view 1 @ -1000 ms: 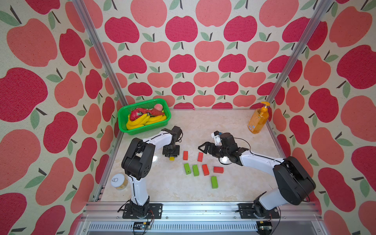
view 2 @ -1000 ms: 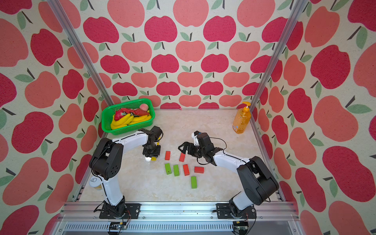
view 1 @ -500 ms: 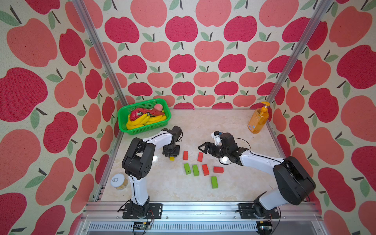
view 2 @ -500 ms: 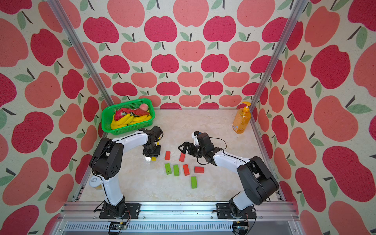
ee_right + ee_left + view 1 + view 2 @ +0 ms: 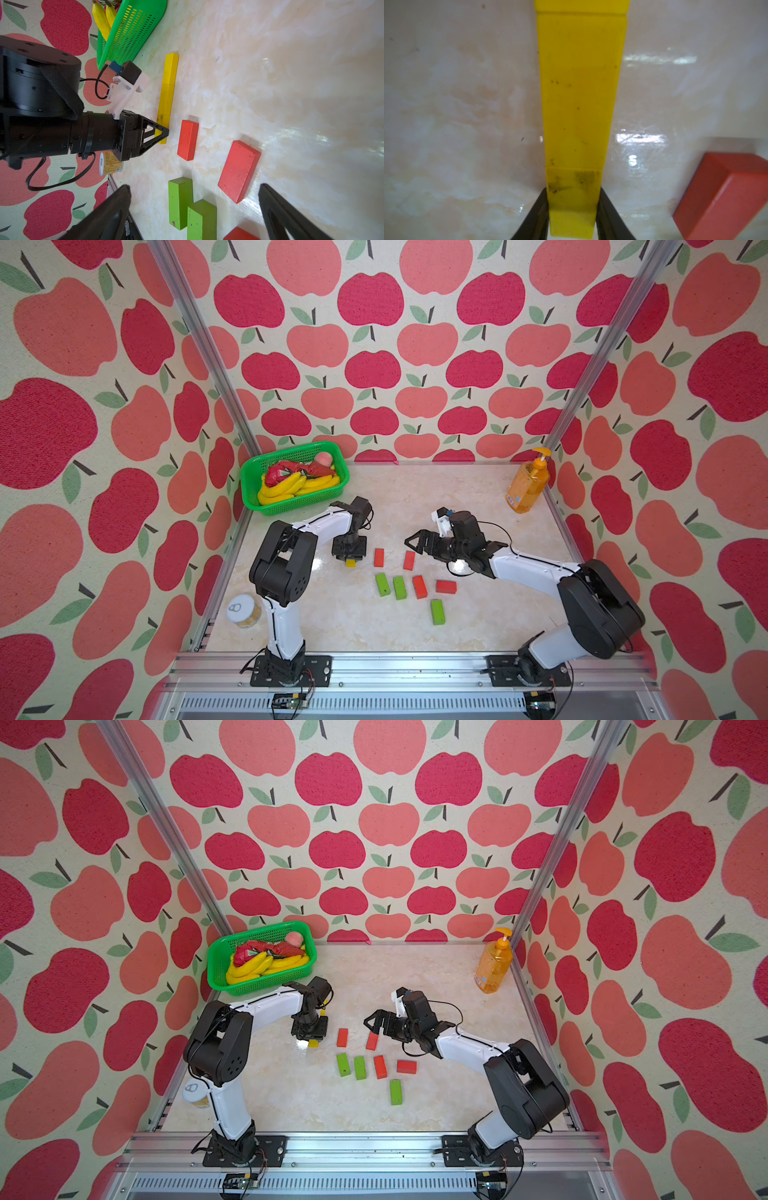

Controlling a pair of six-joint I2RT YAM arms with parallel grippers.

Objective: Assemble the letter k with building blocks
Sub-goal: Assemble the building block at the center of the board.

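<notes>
Green basket (image 5: 248, 485) sits at the upper left of the tabletop (image 5: 436, 497), stuffed with yellow bananas (image 5: 282, 489), some red stuff and a peachy ball (image 5: 323, 458). Orange pump bottle (image 5: 528, 485) at upper right, pull-tab can (image 5: 243, 610) lower left. Apple wallpaper (image 5: 374, 298) everywhere.

Gleaming glossy and smooth across the marble-look tabletop (image 5: 291, 104) around the yellow brick (image 5: 572, 207). Showing matt, dirt-speckled faces on that brick, shiny perforated plastic on the green basket (image 5: 133, 31) beyond it.

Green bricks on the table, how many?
3: left green brick and middle green brick side by side, third green brick alone, nearer the front. None look hidden.
</notes>
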